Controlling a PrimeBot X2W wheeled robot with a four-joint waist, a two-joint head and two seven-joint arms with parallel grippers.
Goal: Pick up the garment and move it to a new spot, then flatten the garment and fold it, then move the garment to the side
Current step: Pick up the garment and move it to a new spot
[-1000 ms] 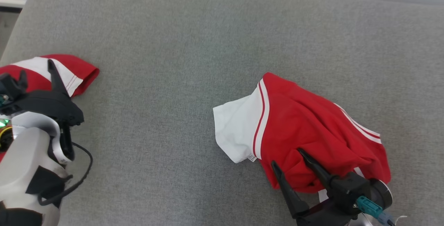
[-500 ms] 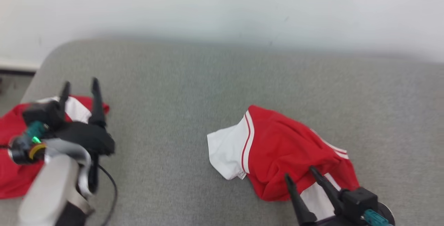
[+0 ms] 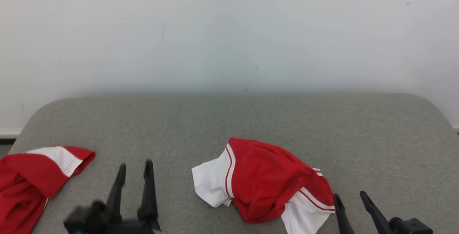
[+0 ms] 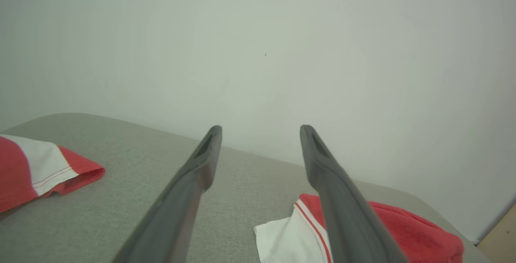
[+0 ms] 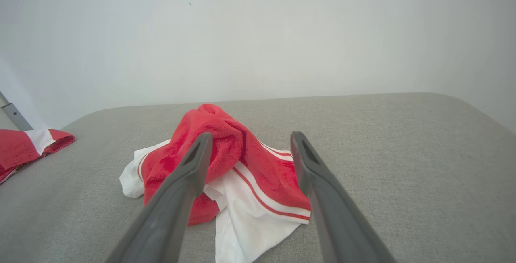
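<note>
Both arms have drawn back as the head tilted up; the right gripper (image 3: 350, 195), wide and empty, sits just beside the crumpled garment (image 3: 265, 183) lying mid-way across the grey cushion (image 3: 322, 126). The left gripper (image 3: 135, 164) gapes empty too, so the pick-up looks yet to begin.

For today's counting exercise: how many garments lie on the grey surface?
2. The middle garment lies crumpled; the left garment sits at the surface's edge, partly out of frame.

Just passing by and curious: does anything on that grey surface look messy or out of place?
Yes. The red-and-white garment in the middle lies crumpled in a heap, not flat. A second red-and-white piece lies bunched at the left edge.
</note>
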